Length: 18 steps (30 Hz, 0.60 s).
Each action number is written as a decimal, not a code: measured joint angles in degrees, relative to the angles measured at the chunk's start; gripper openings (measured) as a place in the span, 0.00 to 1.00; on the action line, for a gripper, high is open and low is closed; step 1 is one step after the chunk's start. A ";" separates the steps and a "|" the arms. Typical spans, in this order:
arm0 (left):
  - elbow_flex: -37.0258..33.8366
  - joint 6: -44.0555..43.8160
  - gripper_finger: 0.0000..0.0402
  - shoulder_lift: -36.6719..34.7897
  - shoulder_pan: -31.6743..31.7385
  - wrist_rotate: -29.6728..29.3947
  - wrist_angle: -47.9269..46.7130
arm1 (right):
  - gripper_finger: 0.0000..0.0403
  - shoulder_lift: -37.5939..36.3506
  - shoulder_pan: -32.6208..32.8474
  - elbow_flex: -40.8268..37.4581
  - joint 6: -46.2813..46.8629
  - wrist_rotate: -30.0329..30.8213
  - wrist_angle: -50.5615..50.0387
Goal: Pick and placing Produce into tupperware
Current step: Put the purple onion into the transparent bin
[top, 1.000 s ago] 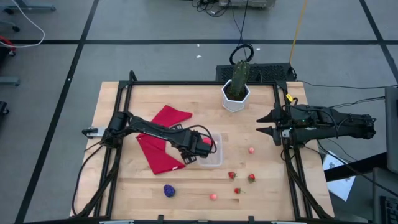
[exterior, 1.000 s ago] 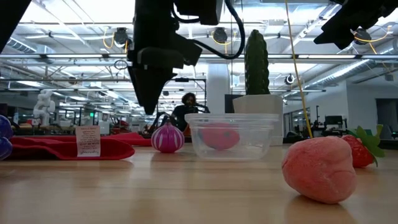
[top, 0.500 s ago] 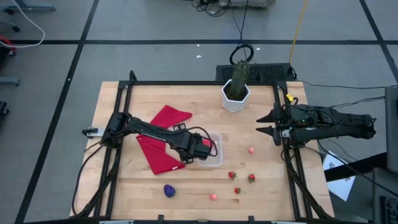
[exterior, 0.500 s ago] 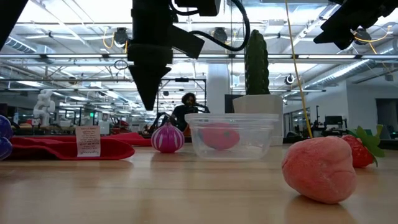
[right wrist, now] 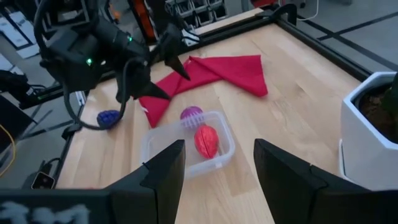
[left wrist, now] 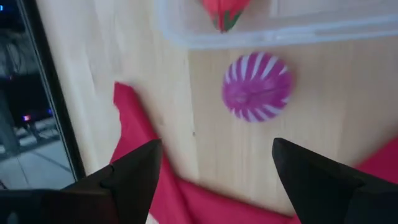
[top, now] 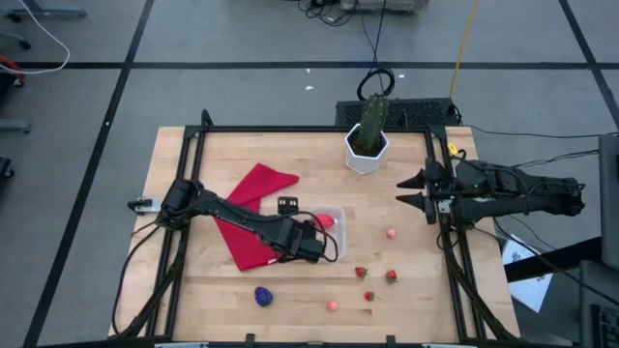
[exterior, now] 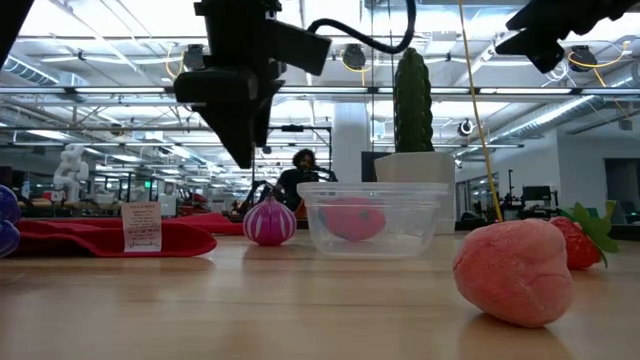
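Note:
The clear tupperware (top: 332,232) sits mid-table with one red piece of produce (right wrist: 206,141) lying on its floor. A purple-and-white striped piece (left wrist: 257,87) rests on the wood against the container's left wall, next to the red cloth (top: 253,220). My left gripper (top: 288,205) hangs open above the striped piece, pointing steeply down, with its fingers on either side of it and clear of it. My right gripper (top: 408,191) is open and holds nothing, raised over the table's right edge.
Loose produce lies near the front right: a pink piece (top: 391,233), red strawberries (top: 361,273) (top: 391,276) and another pink piece (top: 332,305), with a purple bunch (top: 262,296) at the front left. A cactus in a white pot (top: 368,147) stands at the back. A black frame (top: 290,129) rims the table.
My left hand has rolled about its own axis, so its fingers now stand over the striped piece. Its fingers stay open.

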 joint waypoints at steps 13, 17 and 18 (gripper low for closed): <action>-5.64 4.97 0.77 0.01 -1.10 3.67 9.46 | 0.46 -0.02 0.00 0.00 0.00 0.00 0.25; -5.64 7.49 0.77 0.00 -1.19 6.00 11.99 | 0.46 -0.02 0.00 0.00 0.00 0.00 1.75; -5.64 7.79 0.77 0.00 -1.19 6.00 12.16 | 0.46 -0.02 0.00 0.00 -0.02 0.00 2.08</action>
